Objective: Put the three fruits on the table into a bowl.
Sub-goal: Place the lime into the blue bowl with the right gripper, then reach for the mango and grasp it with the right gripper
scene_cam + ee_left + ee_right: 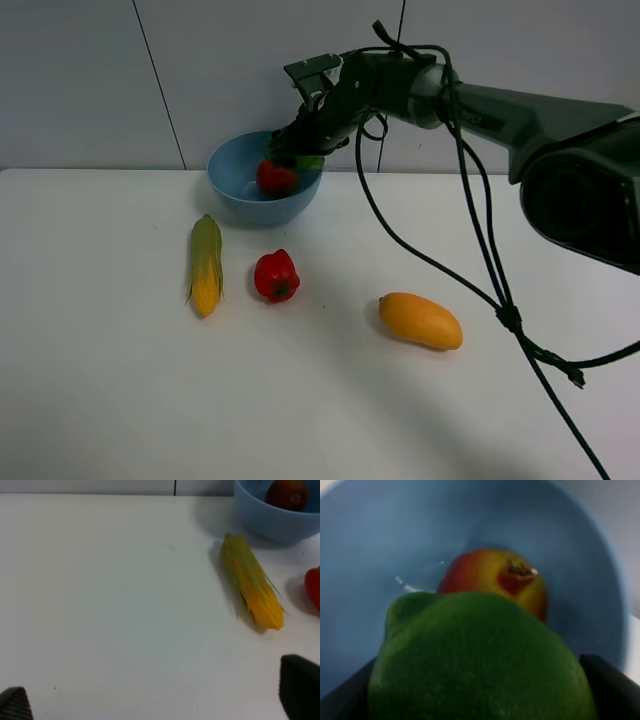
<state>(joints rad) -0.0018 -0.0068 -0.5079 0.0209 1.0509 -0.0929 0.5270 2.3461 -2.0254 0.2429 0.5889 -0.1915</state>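
The right gripper (297, 152) hangs over the blue bowl (230, 188) at the back of the table (100, 400), its jaws clamped on the lime (480, 665). In its wrist view the lime fills the foreground between the two dark fingers (612, 680), with the apple (495, 577) lying in the bowl right beneath it. To my eye this is the drop of the second fruit: one is in and one is about to go. The next move looks simple: open the jaws and let the lime fall beside the apple, low enough that it doesn't bounce out. The mango (420, 320) lies out on the table, well apart from the bowl, not yet picked up. The corn (206, 265) and the pepper (276, 276) sit nearer the bowl and aren't wanted. The left gripper (157, 695) hangs high over bare table near the corn, jaws spread wide, holding nothing.
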